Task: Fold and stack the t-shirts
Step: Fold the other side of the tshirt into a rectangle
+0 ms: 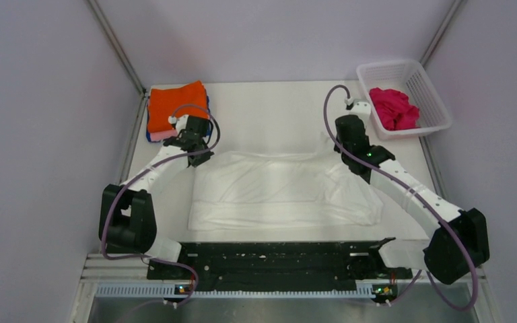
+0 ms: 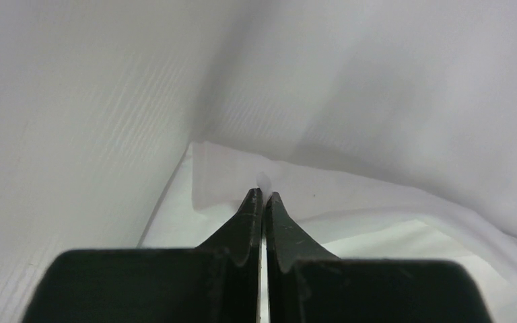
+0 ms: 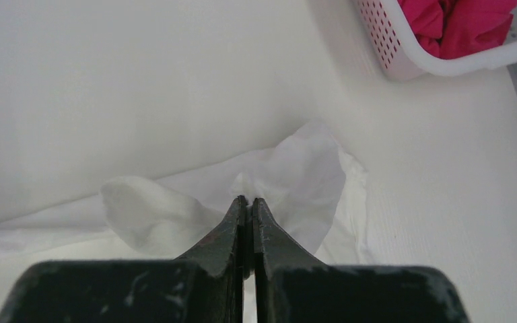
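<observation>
A white t-shirt (image 1: 283, 192) lies spread across the middle of the table, its print not showing. My left gripper (image 1: 198, 158) is shut on its far left corner (image 2: 264, 182), and a small tuft of cloth pokes out between the fingertips. At the far right corner, my right gripper (image 1: 358, 168) is shut on a bunched fold of the same white shirt (image 3: 289, 182). A folded orange t-shirt (image 1: 177, 106) tops a stack at the back left, with blue and pink edges under it. A magenta t-shirt (image 1: 394, 108) lies crumpled in the basket.
The white lattice basket (image 1: 437, 101) stands at the back right corner, also seen in the right wrist view as the basket (image 3: 404, 60). Grey walls close in the table on the left, back and right. A black rail (image 1: 276, 259) runs along the near edge.
</observation>
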Robot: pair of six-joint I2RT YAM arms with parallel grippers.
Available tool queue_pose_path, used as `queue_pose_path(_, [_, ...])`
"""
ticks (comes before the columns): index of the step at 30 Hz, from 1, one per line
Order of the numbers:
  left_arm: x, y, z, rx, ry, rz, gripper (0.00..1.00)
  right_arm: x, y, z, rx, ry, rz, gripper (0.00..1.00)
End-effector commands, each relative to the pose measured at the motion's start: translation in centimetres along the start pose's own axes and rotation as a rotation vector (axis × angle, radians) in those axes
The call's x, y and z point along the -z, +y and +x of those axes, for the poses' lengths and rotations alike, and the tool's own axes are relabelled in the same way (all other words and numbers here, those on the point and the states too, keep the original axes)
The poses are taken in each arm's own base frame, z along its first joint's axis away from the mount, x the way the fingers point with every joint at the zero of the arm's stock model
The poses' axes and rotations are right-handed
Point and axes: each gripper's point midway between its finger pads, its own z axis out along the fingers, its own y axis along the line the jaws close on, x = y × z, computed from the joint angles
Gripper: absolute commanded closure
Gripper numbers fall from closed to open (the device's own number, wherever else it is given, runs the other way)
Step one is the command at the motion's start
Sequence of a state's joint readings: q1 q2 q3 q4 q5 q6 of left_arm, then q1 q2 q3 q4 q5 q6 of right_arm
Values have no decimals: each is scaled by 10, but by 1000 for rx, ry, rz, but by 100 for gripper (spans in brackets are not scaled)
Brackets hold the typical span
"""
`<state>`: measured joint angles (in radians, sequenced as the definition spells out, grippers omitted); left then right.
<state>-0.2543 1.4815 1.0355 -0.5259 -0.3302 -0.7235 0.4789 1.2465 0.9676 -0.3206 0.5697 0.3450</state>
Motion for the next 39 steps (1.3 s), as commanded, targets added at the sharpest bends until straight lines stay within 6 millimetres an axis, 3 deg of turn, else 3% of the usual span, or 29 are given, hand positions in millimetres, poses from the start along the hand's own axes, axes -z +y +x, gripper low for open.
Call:
queue_pose_path(1, [12,1,0,23,-44,46,100,32,-14,12,-28,7,31,100])
queue_pose_path(13, [27,19,8,36,-82,48,100,84,-23,55,57,99,56,100])
queue_pose_path(23, [31,21,-4,17,-133,36,100,96,-27,79,112,153,51,100])
queue_pose_path(28, [26,31,14,19,-102,27,100,98,-19,94,121,190,7,100])
queue_pose_path(31, [22,34,35,30,-51,46,100,98,-17,115,132,251,-16,100])
queue_pose_path(34, [16,46,62,55,-1,34,100,104,-14,120,145,295,-37,98])
queue_pose_path(35, [14,53,68,66,6,10,99,108,-13,124,155,328,-51,97])
queue_pose_path(37, [16,72,73,95,6,-74,77,120,-8,143,168,432,-92,92])
queue_pose_path(39, [24,82,71,110,-4,-118,56,137,-1,169,198,548,-156,77])
